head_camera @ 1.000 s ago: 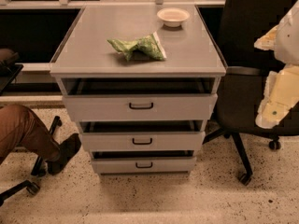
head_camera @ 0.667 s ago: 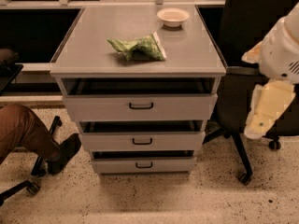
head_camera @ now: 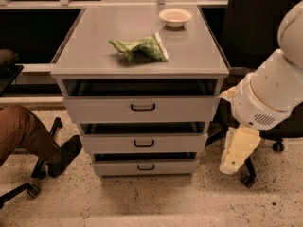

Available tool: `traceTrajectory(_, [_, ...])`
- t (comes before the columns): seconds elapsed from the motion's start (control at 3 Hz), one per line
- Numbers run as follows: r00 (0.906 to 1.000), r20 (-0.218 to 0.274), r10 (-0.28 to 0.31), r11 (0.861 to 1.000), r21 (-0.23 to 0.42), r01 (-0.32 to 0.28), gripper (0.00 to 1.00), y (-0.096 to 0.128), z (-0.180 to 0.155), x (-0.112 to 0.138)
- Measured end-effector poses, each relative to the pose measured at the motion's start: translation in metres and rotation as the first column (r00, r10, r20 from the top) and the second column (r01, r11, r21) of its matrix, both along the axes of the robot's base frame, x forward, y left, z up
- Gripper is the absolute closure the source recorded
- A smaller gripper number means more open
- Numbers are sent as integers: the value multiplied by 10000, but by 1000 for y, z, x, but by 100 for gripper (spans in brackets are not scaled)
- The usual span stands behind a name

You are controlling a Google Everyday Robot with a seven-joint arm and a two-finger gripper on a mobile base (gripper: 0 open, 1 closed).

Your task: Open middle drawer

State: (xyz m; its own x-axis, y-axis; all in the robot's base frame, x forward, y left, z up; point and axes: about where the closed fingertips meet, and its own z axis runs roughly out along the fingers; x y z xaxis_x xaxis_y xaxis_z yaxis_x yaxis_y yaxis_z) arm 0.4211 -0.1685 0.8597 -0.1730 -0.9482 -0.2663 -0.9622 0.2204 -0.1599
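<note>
1. Middle drawer [head_camera: 109,144]: grey, low flat front, second of three, at lower centre of the frame. A small dark bar handle [head_camera: 143,143] sits at its middle. A dark gap runs above the front.
2. Top drawer [head_camera: 94,110]: taller front, directly above, with a dark gap over it too.
3. Bottom drawer [head_camera: 113,167]: directly below, just above the floor.
4. Gripper [head_camera: 230,163]: cream, hanging downward at lower right of the frame, just beside the cabinet's right side at about bottom-drawer level. It touches no drawer or handle. It is spread wide open.
5. Arm [head_camera: 272,91]: bulky white housing at right of the frame, above the gripper.
6. Cabinet top [head_camera: 94,27]: grey, flat, at upper centre.
7. Bag [head_camera: 139,47]: green, crumpled, lying near the middle of the top.
8. Bowl [head_camera: 175,17]: pale, at the far right corner of the top, well apart from the bag.
9. Leg [head_camera: 19,131]: brown trousers, at lower left, ending in a black shoe [head_camera: 64,156].
10. Chair [head_camera: 255,27]: black, at right, behind the arm.
11. Floor [head_camera: 142,202]: pale, speckled.
</note>
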Motion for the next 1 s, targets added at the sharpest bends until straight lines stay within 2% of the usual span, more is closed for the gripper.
traceTrajectory(0.67, [9999,-101,24,10000,47,-24,0,1,-6,0])
traceTrajectory(1.0, [9971,-765,49,9998,187,-35,0,12,-57,-2])
